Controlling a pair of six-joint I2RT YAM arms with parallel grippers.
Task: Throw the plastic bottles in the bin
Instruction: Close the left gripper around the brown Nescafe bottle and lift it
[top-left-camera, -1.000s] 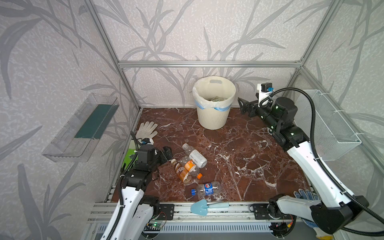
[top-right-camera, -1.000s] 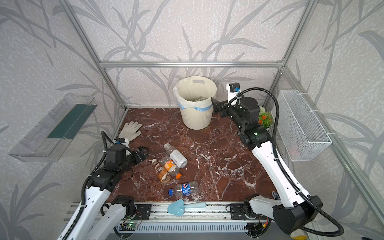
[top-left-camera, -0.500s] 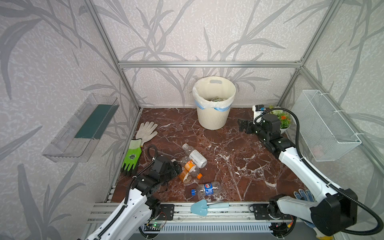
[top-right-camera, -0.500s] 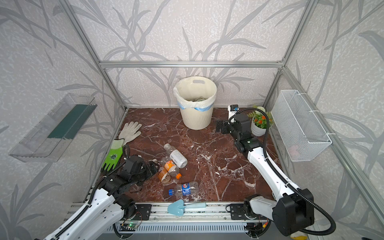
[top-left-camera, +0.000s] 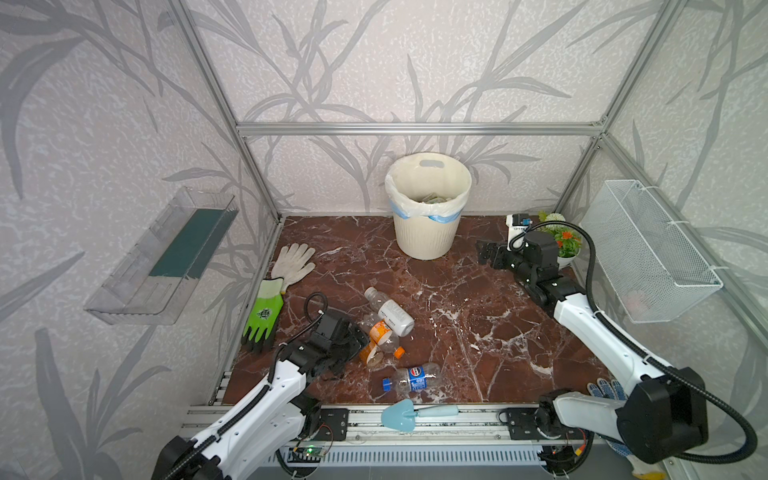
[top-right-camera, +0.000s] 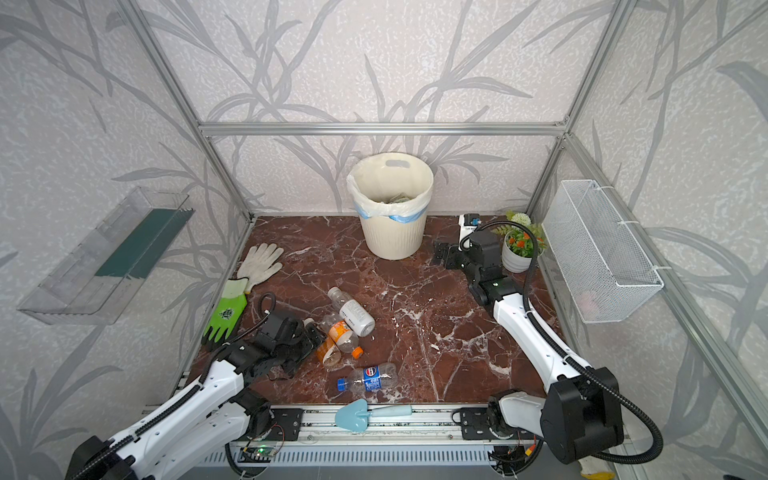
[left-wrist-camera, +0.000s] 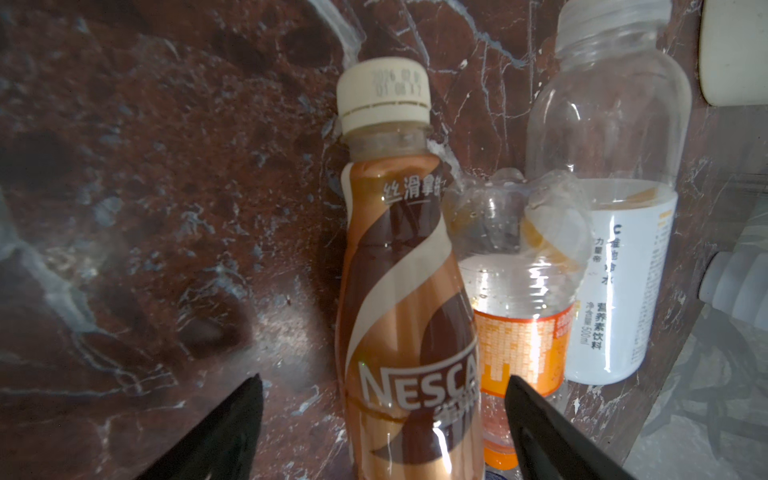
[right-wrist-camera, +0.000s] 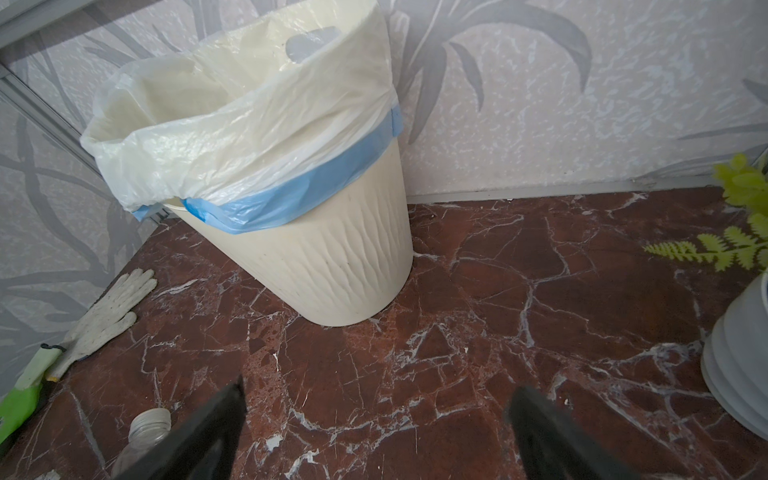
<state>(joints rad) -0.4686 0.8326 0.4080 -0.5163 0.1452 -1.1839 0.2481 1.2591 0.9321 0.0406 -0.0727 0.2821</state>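
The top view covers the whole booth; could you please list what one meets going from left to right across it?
From the left: clear wall shelf → green glove → left gripper → bin → right gripper → potted plant → wire basket.

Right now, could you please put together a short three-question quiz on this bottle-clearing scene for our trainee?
1. True or false: in the left wrist view, the left gripper is open and the brown-labelled bottle shows between its fingers.
2. Multiple choice: the frontmost bottle, lying nearest the blue trowel, has which cap colour? A green; B blue; C black.
3. Short answer: what does the right gripper hold, and what does it face?

Key
1. True.
2. B.
3. Nothing; it is open and faces the bin.
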